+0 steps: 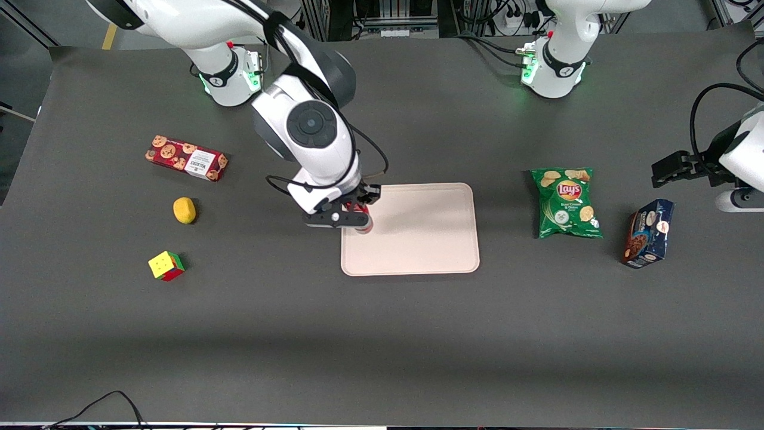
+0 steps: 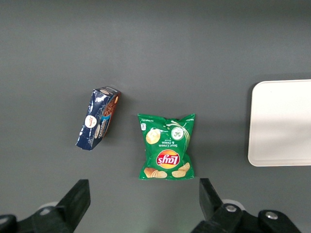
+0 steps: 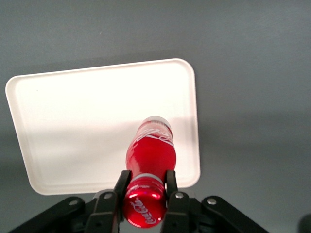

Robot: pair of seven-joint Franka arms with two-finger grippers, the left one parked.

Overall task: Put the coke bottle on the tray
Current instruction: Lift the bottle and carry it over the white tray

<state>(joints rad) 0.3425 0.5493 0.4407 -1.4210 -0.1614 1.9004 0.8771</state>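
Note:
My right gripper (image 1: 358, 216) is shut on the neck of the coke bottle (image 3: 150, 153), a small red bottle with a red cap and white lettering. In the front view the bottle (image 1: 364, 222) shows only as a bit of red under the gripper, at the edge of the tray nearest the working arm's end. The tray (image 1: 418, 233) is a large pale pinkish-beige rectangle with a raised rim. In the right wrist view the bottle is upright with its base over the tray (image 3: 73, 126), just inside the rim. I cannot tell whether the base touches the tray.
Toward the working arm's end lie a red cookie box (image 1: 186, 158), a yellow ball (image 1: 184, 210) and a colour cube (image 1: 166, 266). Toward the parked arm's end lie a green Lay's chip bag (image 1: 566, 203) and a dark blue snack box (image 1: 649, 233).

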